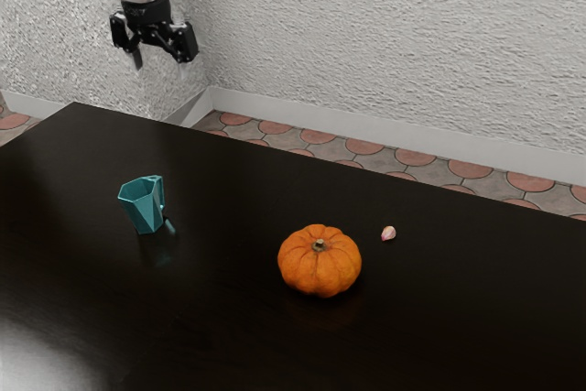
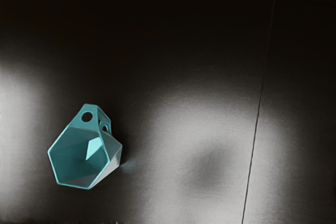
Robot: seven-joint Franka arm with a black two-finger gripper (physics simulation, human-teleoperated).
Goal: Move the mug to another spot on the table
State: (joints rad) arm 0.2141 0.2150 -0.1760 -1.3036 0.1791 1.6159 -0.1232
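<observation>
Teal faceted mug upright on glossy dark table

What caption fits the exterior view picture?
Open gripper hangs high; teal mug and orange pumpkin sit on the dark table.

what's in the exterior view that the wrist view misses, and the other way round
Exterior view: the open end effector high at the view's upper left, a pumpkin, a small pink piece beside it, the wall and tiled floor.
Wrist view: the mug from above, with its hexagonal mouth, the holes in its handle, and a thin seam across the tabletop.
Both: the teal mug, upright and untouched, on the dark table.
</observation>
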